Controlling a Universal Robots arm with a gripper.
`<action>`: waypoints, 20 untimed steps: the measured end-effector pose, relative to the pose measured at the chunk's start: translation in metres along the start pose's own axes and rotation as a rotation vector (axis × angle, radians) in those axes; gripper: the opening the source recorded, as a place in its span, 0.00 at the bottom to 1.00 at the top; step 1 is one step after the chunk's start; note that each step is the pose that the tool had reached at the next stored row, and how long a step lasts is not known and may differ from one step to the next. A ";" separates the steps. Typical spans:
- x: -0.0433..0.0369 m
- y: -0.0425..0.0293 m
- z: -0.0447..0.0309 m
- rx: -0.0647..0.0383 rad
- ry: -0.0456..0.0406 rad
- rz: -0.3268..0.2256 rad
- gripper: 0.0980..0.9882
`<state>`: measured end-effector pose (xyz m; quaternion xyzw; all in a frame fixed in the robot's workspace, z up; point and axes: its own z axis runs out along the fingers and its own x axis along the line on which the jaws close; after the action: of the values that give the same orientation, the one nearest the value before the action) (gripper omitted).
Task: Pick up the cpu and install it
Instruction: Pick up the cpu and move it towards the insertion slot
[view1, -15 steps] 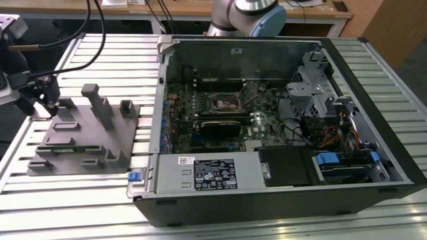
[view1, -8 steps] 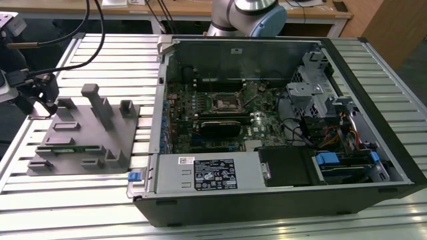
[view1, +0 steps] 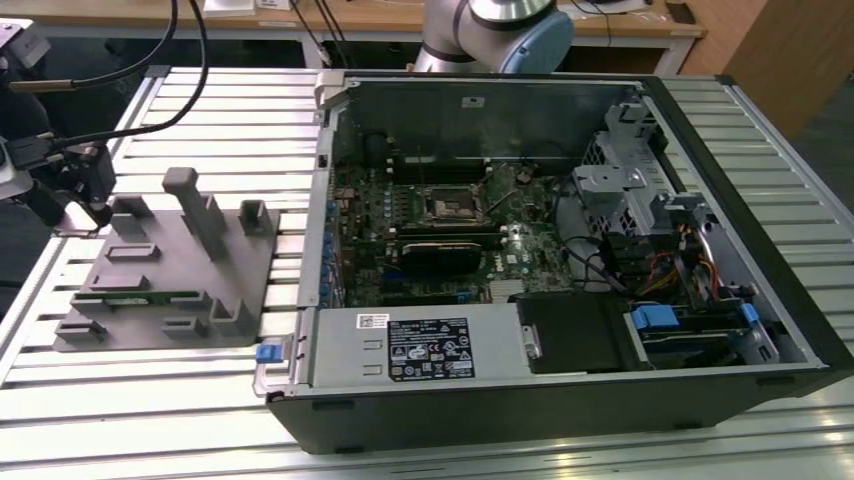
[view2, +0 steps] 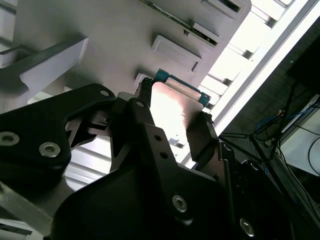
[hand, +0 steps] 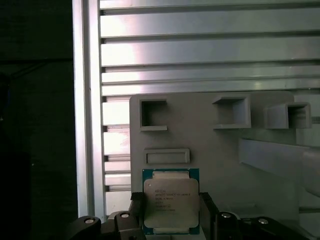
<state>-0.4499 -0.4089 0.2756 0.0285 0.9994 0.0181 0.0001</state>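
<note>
The small, flat, silvery-topped square cpu (hand: 170, 200) lies directly between the fingertips of the black gripper (hand: 172, 212), pinched at opposite edges over the grey plastic tray (hand: 225, 155).

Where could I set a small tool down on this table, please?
In the exterior view, bare table slats lie below the grey tray, beside the computer case, and above the tray. Crowded: inside the case, and the tray's edge at that view's left, where the gripper holds the cpu.
</note>
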 end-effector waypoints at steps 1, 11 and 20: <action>0.0000 0.0000 -0.0003 0.000 -0.0002 0.000 0.49; 0.0000 0.0001 -0.0036 0.000 0.0003 0.000 0.49; 0.0000 0.0004 -0.0117 0.000 0.0000 0.000 0.49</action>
<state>-0.4500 -0.4089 0.2873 0.0285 0.9994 0.0181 0.0001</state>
